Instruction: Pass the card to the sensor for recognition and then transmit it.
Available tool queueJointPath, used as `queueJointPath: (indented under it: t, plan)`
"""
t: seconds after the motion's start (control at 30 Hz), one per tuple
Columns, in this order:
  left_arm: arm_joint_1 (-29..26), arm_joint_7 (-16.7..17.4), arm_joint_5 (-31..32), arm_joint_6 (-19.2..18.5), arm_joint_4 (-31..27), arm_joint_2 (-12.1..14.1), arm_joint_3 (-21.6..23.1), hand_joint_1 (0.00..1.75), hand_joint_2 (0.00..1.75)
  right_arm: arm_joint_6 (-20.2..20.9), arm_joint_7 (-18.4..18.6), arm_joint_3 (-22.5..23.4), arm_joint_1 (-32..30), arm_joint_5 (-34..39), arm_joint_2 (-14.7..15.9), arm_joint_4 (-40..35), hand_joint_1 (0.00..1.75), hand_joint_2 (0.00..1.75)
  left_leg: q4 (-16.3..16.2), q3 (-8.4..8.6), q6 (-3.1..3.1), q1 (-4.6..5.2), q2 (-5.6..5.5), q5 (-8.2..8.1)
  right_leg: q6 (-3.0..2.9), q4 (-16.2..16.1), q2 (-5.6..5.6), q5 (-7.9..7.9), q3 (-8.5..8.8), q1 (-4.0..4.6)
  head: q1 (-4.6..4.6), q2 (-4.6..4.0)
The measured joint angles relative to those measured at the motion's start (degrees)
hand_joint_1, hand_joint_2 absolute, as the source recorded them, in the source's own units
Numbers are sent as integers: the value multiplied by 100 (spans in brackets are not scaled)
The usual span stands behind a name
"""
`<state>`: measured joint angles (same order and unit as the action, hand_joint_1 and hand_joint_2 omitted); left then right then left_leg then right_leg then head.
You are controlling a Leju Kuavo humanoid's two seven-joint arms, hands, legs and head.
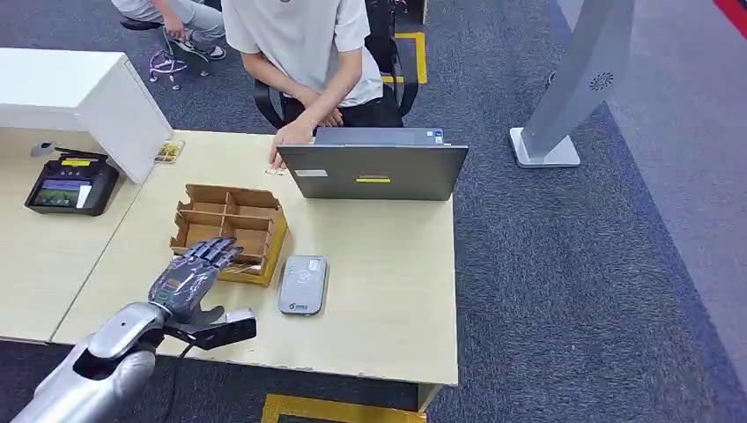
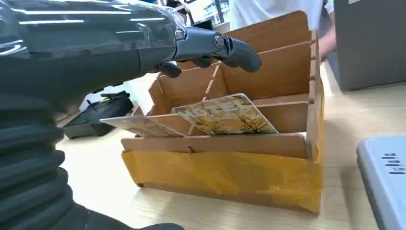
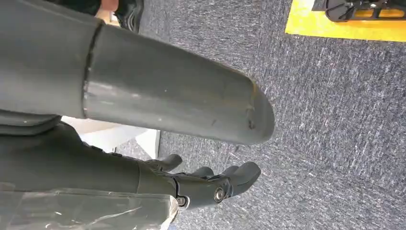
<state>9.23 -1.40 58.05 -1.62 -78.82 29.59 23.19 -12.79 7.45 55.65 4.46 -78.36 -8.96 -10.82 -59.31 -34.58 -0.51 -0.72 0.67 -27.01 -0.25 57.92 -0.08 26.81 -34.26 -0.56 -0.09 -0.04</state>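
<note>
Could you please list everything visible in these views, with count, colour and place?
Divided box: one, brown cardboard with yellow tape, table middle.
Cards: two, yellowish patterned, leaning in the box's near compartments.
Card sensor: one, grey, beside the box.
Laptop: one, grey, far edge.
Payment terminal: one, black, neighbouring table.
Stand: one, grey, on carpet.
Seated people: two, one in a white shirt.
Left hand: over the box, holding nothing.
Right hand: hanging above carpet.

an office: desks point(image 1: 388, 291), laptop point(image 1: 374, 167), grey carpet point(image 1: 573, 282).
</note>
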Motion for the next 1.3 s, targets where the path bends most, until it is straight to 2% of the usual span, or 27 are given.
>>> queueJointPath:
  t: [0.33, 0.37, 0.53, 0.77, 1.0, 1.3]
  plan:
    - [-19, 0, -120, -26, -79, 151, 77, 0, 175, 0, -4, 0, 0, -2, 0, 0, 0, 0, 0, 1, 0, 0, 0, 0, 0, 0, 0, 0, 0, 0, -2, 0]
    - [-20, 0, -131, -26, -79, 162, 77, 175, 175, 2, -4, 0, 0, -2, 0, 0, 0, 0, 0, 0, 0, 0, 0, 0, 0, 0, 0, 0, 0, 0, 0, 0]
    - [-73, 11, -249, -113, -159, 216, 79, 175, 175, 0, -9, 2, 0, -4, 0, 0, 0, 0, 0, 0, 0, 0, 0, 0, 0, 0, 0, 0, 0, 0, 0, 0]
    - [-127, 15, -625, -488, -236, 553, 96, 175, 175, 2, -4, 0, -1, -20, 0, 0, 0, 0, 0, 0, 0, -1, 0, 0, -1, 1, 0, 1, 0, 1, 0, 0]
    - [-145, 20, -673, -518, -254, 682, 125, 175, 175, 2, -4, 2, 1, -20, 0, 0, 0, 0, 0, 0, 0, -1, 0, 0, -1, 1, 0, 0, 1, 1, -2, 0]
    - [-149, 70, -702, -529, -269, 721, 160, 175, 175, 2, -4, 2, 1, -24, 0, 0, 0, 0, 0, 1, 0, -1, 0, 0, -1, 1, 0, 1, 1, 1, 0, 0]
